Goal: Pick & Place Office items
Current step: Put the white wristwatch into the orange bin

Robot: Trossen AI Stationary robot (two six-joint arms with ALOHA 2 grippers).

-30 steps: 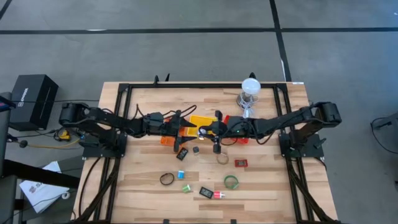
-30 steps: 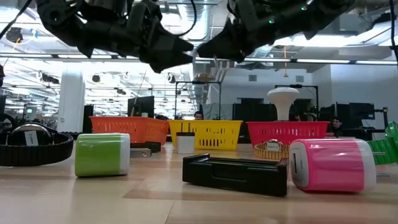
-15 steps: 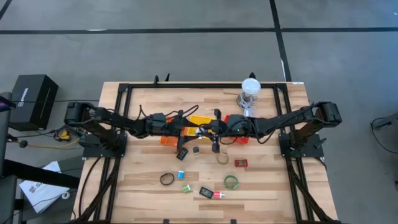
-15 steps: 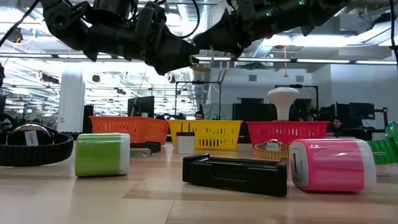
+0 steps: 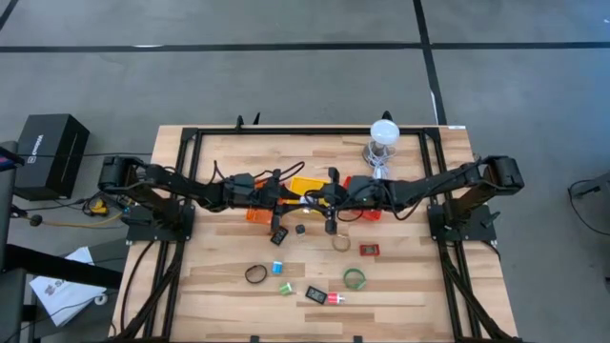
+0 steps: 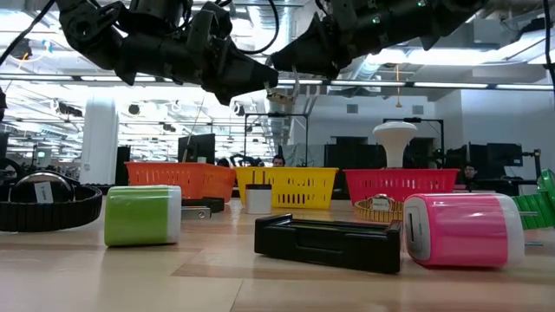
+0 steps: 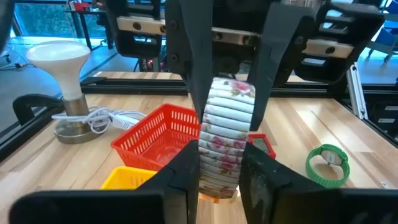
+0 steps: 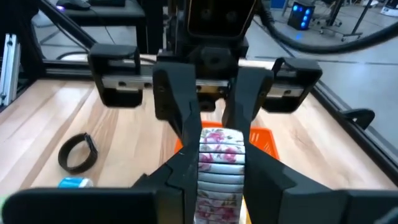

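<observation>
A white floral band (image 7: 225, 140) hangs in the air over the baskets at the table's middle, between my two grippers. My left gripper (image 7: 221, 186) reaches in from the table's left and is shut on it. My right gripper (image 8: 221, 186) reaches in from the right, facing the left one, and is shut on it too. In the high view they meet at the band (image 5: 306, 199). Other office items lie on the near half of the table: a black ring (image 5: 255, 274), a green ring (image 5: 355, 279), a beige ring (image 5: 340, 243), a red piece (image 5: 370, 250) and a pink piece (image 6: 460, 230). My left gripper pinches the band between its two fingers, one on each flat side, at the part nearest to it (image 7: 208, 177). The fingers come level from the table's left. The band stands on edge, lifted clear above the baskets. My right gripper has the band's opposite part (image 8: 208, 177) between its two fingers, one on each flat side. The fingers come level from the table's right, tip to tip with the left gripper's fingers (image 8: 180, 112).
Orange (image 5: 257, 213), yellow (image 5: 307, 182) and red (image 5: 370, 211) mesh baskets stand in a row under the grippers. A white-topped lamp (image 5: 383, 138) with a cord stands at the far right. A black frame (image 5: 191, 143) borders the table.
My left gripper has stayed at about the same place, and its fingers have closed on the band. My right gripper has kept the band in the air at about the same place.
</observation>
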